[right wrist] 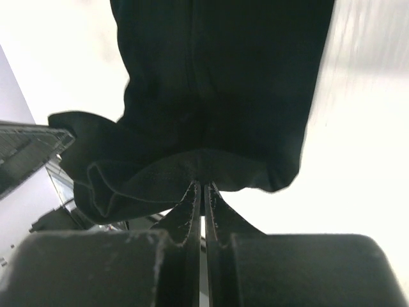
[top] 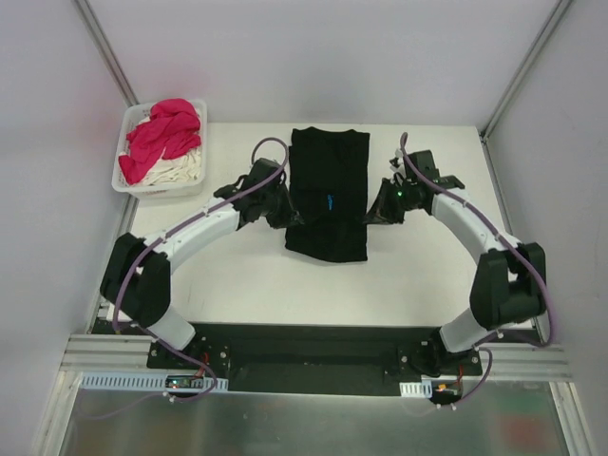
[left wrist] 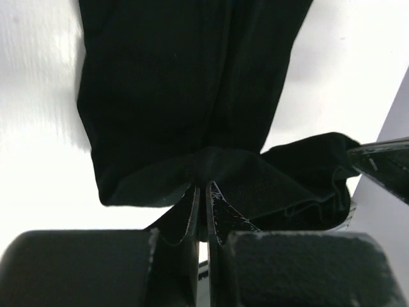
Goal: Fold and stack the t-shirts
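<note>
1. You worked on a smooth white table (top: 266, 285) between pale walls (top: 57, 190).
2. Your black t-shirt (top: 328, 190) lay mid-table as a long folded panel of soft matte cloth, its print showing only as a blue speck.
3. Your left gripper (left wrist: 203, 189) was clenched on the shirt's left edge and your right gripper (right wrist: 202, 185) on its right edge, with cloth bunching at both.
4. A magenta-pink t-shirt (top: 161, 133) and a cream t-shirt (top: 182, 171) sat crumpled in the white basket (top: 127, 177) at far left.

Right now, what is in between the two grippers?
The black t-shirt lies between the left gripper and the right gripper. Each gripper is shut on one side edge of it. The top external view shows this.
</note>
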Robot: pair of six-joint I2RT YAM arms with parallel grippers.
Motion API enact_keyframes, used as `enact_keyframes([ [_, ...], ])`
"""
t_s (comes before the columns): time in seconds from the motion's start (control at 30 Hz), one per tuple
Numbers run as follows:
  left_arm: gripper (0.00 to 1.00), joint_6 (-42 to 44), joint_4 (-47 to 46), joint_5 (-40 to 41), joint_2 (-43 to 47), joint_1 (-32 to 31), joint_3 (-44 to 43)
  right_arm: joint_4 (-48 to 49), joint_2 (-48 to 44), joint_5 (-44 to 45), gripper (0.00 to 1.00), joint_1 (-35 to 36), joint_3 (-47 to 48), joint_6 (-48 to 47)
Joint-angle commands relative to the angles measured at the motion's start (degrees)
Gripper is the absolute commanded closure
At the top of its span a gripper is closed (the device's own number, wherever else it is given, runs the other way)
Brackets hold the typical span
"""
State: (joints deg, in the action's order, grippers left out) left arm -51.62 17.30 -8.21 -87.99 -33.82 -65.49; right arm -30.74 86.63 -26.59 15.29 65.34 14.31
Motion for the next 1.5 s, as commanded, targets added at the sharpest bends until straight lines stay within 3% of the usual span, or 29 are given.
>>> enact_keyframes([
  [0.0,1.00,4.59,0.28,-3.04,-4.47,3.58,-5.95,-0.89,7.40,-0.92,0.99,-1.22,9.44,-3.67],
  [0.17,1.00,4.95,-0.16,-5.32,-11.05,7.45,-11.48,-1.60,15.48,-1.01,0.99,-2.63,16.47,-4.46],
  [0.37,1.00,5.73,-0.95,-8.05,-17.91,7.90,-15.28,-4.15,22.61,-0.57,0.99,-3.07,21.93,-6.13],
  [1.47,0.99,8.90,-2.71,-9.02,-31.55,13.08,-26.61,-8.81,38.35,1.72,0.99,-4.48,39.59,-9.47],
])
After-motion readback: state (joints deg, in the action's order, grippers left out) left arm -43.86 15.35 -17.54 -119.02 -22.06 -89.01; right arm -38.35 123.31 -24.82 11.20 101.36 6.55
